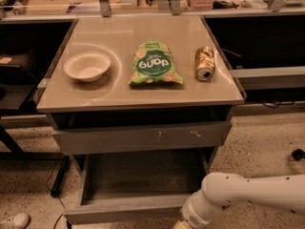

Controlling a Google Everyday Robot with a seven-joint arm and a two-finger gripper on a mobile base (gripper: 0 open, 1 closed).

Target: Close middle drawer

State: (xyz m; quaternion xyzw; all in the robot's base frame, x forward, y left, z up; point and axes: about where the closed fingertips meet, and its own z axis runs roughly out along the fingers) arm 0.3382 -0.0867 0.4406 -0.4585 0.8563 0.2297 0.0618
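The middle drawer [125, 214] is pulled far out at the bottom of the camera view. Its plain grey front is nearest me and its grey inner box [143, 175] holds nothing. Above it sits the taller grey front with pale scratch marks [143, 136], slightly out from the cabinet. My white arm [248, 193] comes in from the right. My gripper [180, 225] is at the bottom edge, by the right part of the drawer front, and is mostly cut off by the frame. The lowest front is out of view.
On the tabletop [119, 97] lie a white bowl [87, 66], a green snack bag [155, 64] and a can on its side [205, 63]. A dark table leg [59, 178] and a cable are at the left. A shoe [14, 220] is at the bottom left. The floor is speckled.
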